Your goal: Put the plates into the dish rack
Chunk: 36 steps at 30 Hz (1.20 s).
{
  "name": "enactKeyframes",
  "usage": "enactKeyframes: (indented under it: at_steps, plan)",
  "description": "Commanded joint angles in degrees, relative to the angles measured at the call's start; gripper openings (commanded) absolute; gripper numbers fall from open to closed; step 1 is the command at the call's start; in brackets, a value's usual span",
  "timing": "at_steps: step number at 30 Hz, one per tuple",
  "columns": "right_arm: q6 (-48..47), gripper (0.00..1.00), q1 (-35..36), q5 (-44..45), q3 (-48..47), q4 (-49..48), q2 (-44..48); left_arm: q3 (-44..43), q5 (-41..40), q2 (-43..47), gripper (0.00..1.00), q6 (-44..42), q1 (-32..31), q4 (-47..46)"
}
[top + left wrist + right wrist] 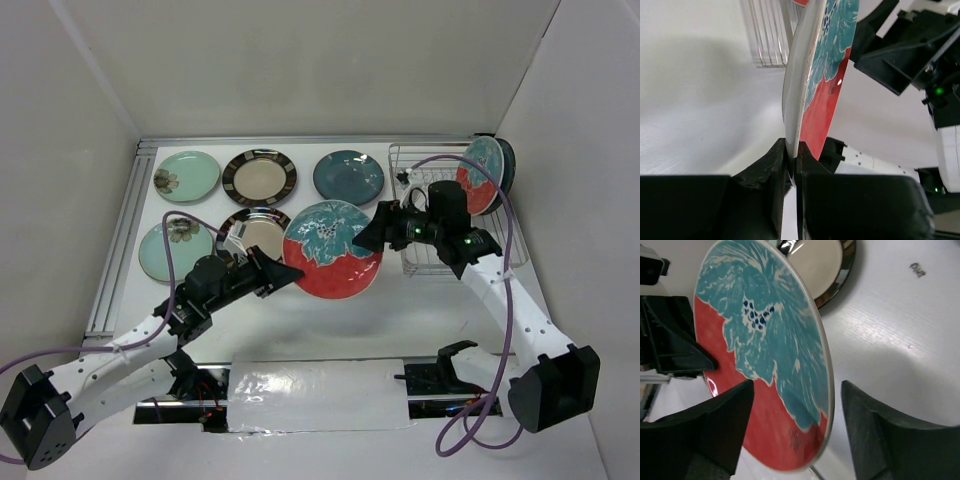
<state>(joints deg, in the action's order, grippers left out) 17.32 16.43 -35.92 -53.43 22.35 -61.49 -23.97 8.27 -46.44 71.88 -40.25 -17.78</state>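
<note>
Handover, centre frame: left pincer clamps round glossy red-and-teal plate; right pincer agape astride opposite rim. We judge next: right closes, left releases.

The right gripper has its jaws spread wide, one on either side of the near rim of a tilted red-and-teal plate. The left gripper meets the plate's far edge. Behind, a cream plate with a dark rim lies flat on the white tabletop.
</note>
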Motion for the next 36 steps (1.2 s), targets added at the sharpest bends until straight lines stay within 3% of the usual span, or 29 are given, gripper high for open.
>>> enactKeyframes:
  at_steps: [1,2,3,5,8,9,11,13,14,17,18,24,25,28,36]
  plan:
    - [0.70,0.75,1.15,-3.37,0.17,-5.12,-0.90,-3.19,5.61,1.35,0.00,-1.21,0.17,-18.25]
    - [0.70,0.67,1.76,-4.06,0.17,-5.12,-0.91,-3.19,6.14,0.74,0.00,-1.21,0.17,-18.78]
    - [0.70,0.50,1.77,-5.03,0.17,-5.64,-0.91,-3.80,6.14,0.73,0.00,-1.21,0.17,-18.78]
    - [0.70,0.37,1.77,-5.99,0.69,-5.65,-1.43,-3.81,6.14,-0.40,0.00,-1.74,0.17,-18.78]
    - [-0.79,0.03,1.77,-6.62,0.17,-5.12,-1.44,-5.03,6.67,-1.63,0.01,-2.35,0.70,-18.26]
    - [-0.80,0.00,1.77,-6.62,-0.35,-4.25,-1.44,-5.04,6.67,-1.64,0.04,-2.35,0.70,-18.25]
    - [-2.29,0.00,1.77,-5.83,-0.97,-3.45,-1.44,-5.65,7.20,-2.26,0.18,-2.96,0.70,-15.72]
    - [-3.61,0.00,1.16,-4.08,-2.55,-2.14,-1.44,-7.58,6.67,-2.78,0.42,-4.02,1.22,-12.73]
    - [-4.13,0.00,0.63,-3.20,-4.21,-1.26,-1.44,-8.37,6.06,-2.78,0.59,-4.55,1.23,-8.45]
    - [-6.76,0.00,0.01,2.24,-8.86,0.06,-1.44,-12.57,3.34,-2.78,0.76,-8.58,2.37,0.61]
    - [-6.77,0.00,-0.69,3.91,-10.19,0.76,-1.44,-13.99,2.20,-2.26,0.85,-11.21,2.37,8.04]
    - [-13.08,0.00,-3.94,23.32,-20.73,1.29,-1.96,-26.29,-6.86,-3.48,0.99,-23.07,5.79,32.69]
    - [-15.19,0.00,-4.64,29.97,-23.01,0.60,-2.57,-28.48,-8.52,-4.27,0.99,-25.53,7.19,38.20]
    - [-19.07,0.00,-5.26,42.98,-26.45,-0.11,-5.20,-29.82,-9.06,-5.50,0.99,-29.06,9.83,43.60]
    - [-29.08,0.00,-11.32,59.46,-25.25,-15.80,-7.06,-29.38,-2.58,-8.14,0.99,-37.59,22.04,48.63]
